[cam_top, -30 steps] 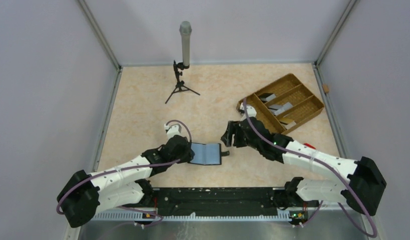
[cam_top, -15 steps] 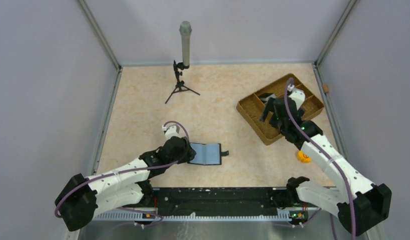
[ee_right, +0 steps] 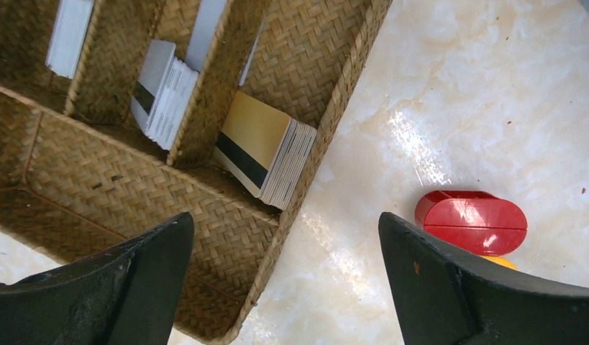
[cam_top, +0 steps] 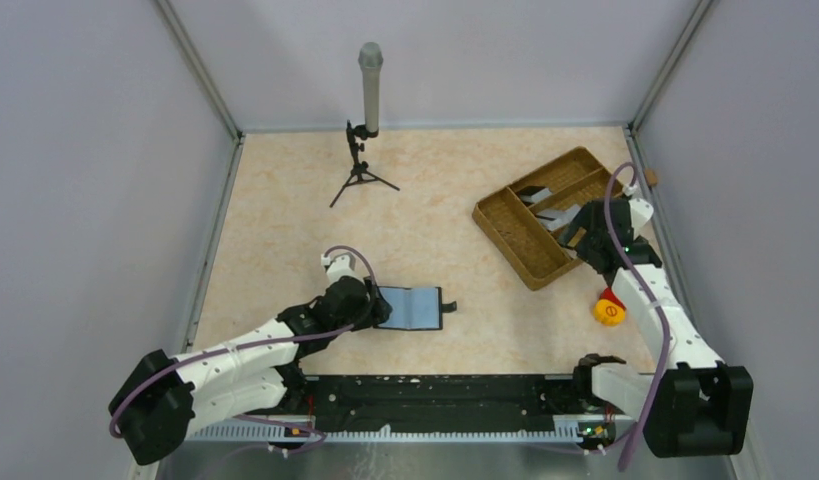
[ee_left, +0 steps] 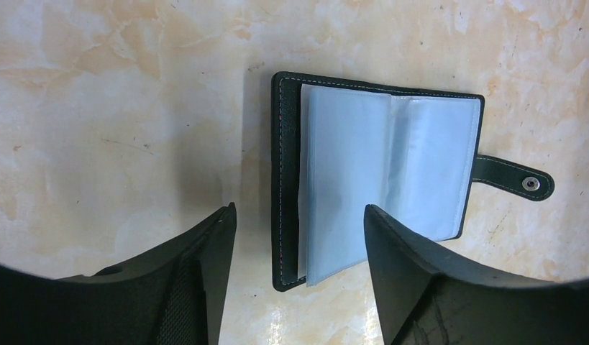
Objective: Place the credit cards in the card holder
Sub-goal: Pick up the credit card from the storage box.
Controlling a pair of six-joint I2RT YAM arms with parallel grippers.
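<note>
Since 1 second ago, the right gripper point(ee_right: 284, 223) is swung from beside the card holder point(ee_left: 392, 172) to the woven tray's point(ee_right: 97, 165) right end; a card pickup is judged next. Its jaws are spread wide above the credit cards point(ee_right: 266, 151) stacked inside (nothing is held). Well left of the tray, the open card holder is straddled by the left gripper point(ee_left: 298, 230), also spread and empty.

The card holder point(ee_left: 285, 180) looks like matt black stitched leather with glossy pale plastic sleeves point(ee_left: 392, 165). The tray point(ee_right: 119, 187) is rough brown weave; the table point(ee_right: 457, 86) shines like polished stone.
</note>
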